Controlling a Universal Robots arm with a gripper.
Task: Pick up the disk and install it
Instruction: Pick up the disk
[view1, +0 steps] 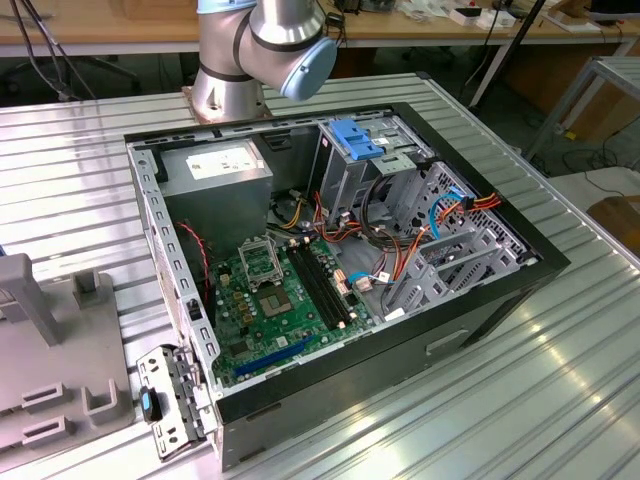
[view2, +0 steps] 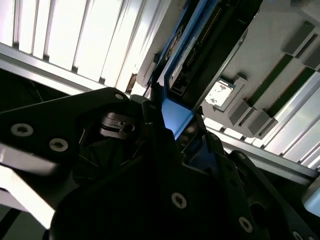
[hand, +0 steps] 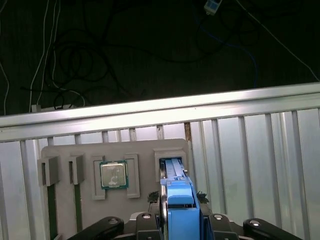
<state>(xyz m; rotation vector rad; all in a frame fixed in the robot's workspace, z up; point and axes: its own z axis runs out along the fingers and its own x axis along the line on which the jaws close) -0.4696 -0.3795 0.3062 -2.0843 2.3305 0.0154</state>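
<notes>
Right now the gripper (hand: 179, 225) is pinching the disk (hand: 176, 192). In both wrist views its black fingers (hand: 150, 222) are pressing on the two sides of the disk's bright blue rail. The disk is standing on its thin edge in a slot at one end of the grey holder (hand: 130, 150), and its lower part is sitting inside that slot. A square chip (hand: 114, 175) is lying in the pocket just beside the slot. Two green sticks (hand: 77, 210) are resting in grooves near the holder's other end. The holder is lying on the ribbed metal table (hand: 240, 150), near the table's long edge.

In the exterior view the holder is sitting at the table's edge on the exterior view's left. An open computer case (view1: 340, 250) is lying in the middle of the table. A metal cage (view1: 360, 150) with a blue top is standing inside the case at its far edge. The arm (view1: 265, 50) is rising behind the case's far edge.
</notes>
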